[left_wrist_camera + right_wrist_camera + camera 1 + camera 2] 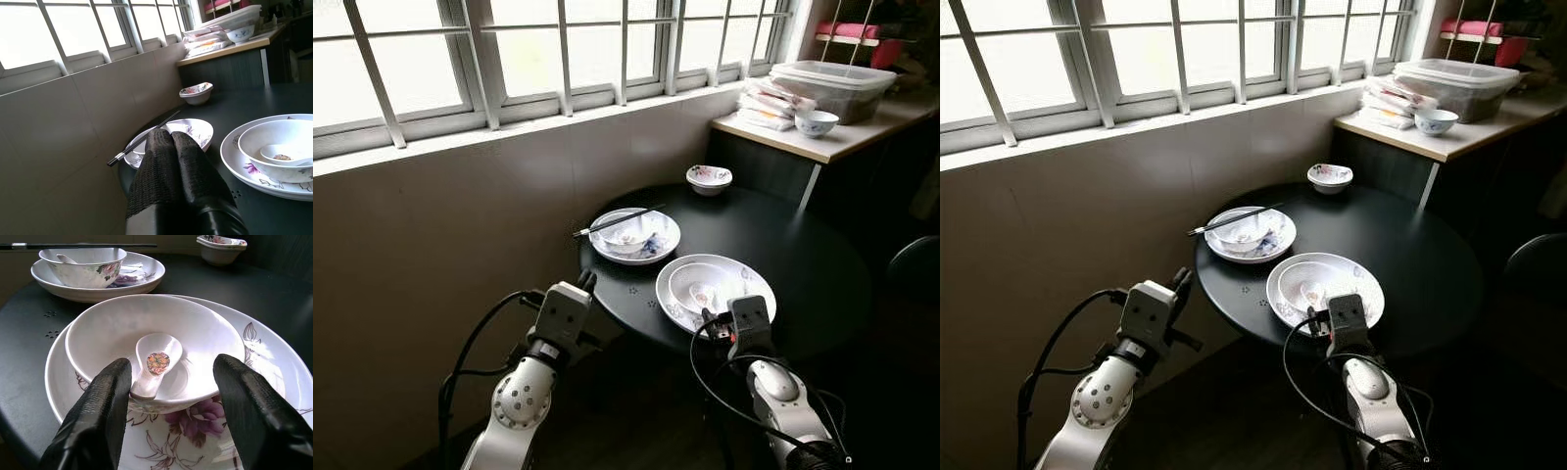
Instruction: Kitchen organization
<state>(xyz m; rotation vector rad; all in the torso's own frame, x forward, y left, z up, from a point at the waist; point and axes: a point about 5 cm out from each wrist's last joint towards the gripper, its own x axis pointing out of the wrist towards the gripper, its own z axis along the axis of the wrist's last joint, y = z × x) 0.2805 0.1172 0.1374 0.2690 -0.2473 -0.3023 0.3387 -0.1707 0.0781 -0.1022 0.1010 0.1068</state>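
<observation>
Nothing cleared yet, we judge: round table (803, 255) carries near plate (754, 284) with bowl (156, 347) and spoon (154, 364), far plate (661, 240) with chopsticks (617, 221), small bowl (709, 178). Our right gripper (171, 396) spread at the near bowl's rim; left gripper (171, 166) pressed together beside table edge, wall close; open table to the right

Spoon (155, 363) in bowl (112, 333) — bowl on plate (264, 367)

Stereo head pair looking forward and down onto round black worktop (783, 255), wrist cameras low and close at its edge, all sharing nearest plate (205, 450) and bowl (146, 333)
</observation>
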